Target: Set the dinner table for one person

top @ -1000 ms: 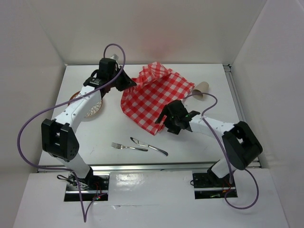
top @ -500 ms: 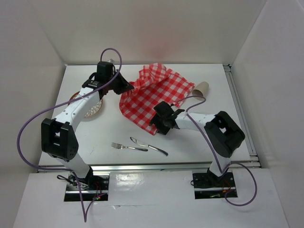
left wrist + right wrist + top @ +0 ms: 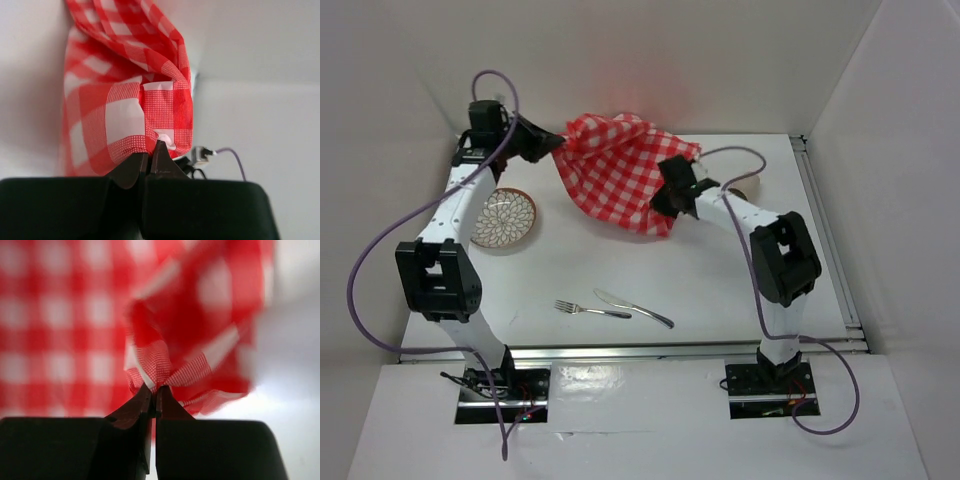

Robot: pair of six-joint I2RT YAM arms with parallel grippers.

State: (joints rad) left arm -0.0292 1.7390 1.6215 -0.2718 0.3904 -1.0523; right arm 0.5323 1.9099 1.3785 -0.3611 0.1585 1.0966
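From overhead I see the whole layout: the white counter (image 3: 720,280) with its metal rail along the near edge, a patterned plate (image 3: 503,219) at its left side, and a fork (image 3: 582,309) and knife (image 3: 632,308) lying side by side near the front, well apart from the plate. The red-and-white checked cloth (image 3: 620,180) hangs bunched between the two arms over the far middle of the counter. I cannot tell from above whether its lower edge touches the surface. A brown cardboard tube (image 3: 750,185) peeks out behind the right arm.

The wrist cameras give me what the overhead cannot, the grip itself. In the left wrist view, the left tool (image 3: 150,156) has its fingers pressed together on a folded corner of the cloth (image 3: 125,115), which rises away from the tips in a twisted drape. In the right wrist view, the right tool (image 3: 153,396) pinches another gathered edge of the cloth (image 3: 60,315), fingers nearly meeting, with the rest of the fabric a blur behind.

In the overhead view, the left arm stretches far back along the left edge, with its left tool (image 3: 556,150) pointing right into the cloth's upper-left corner. The right arm reaches forward and inward, and its right tool (image 3: 661,208) points down-left at the cloth's right side.
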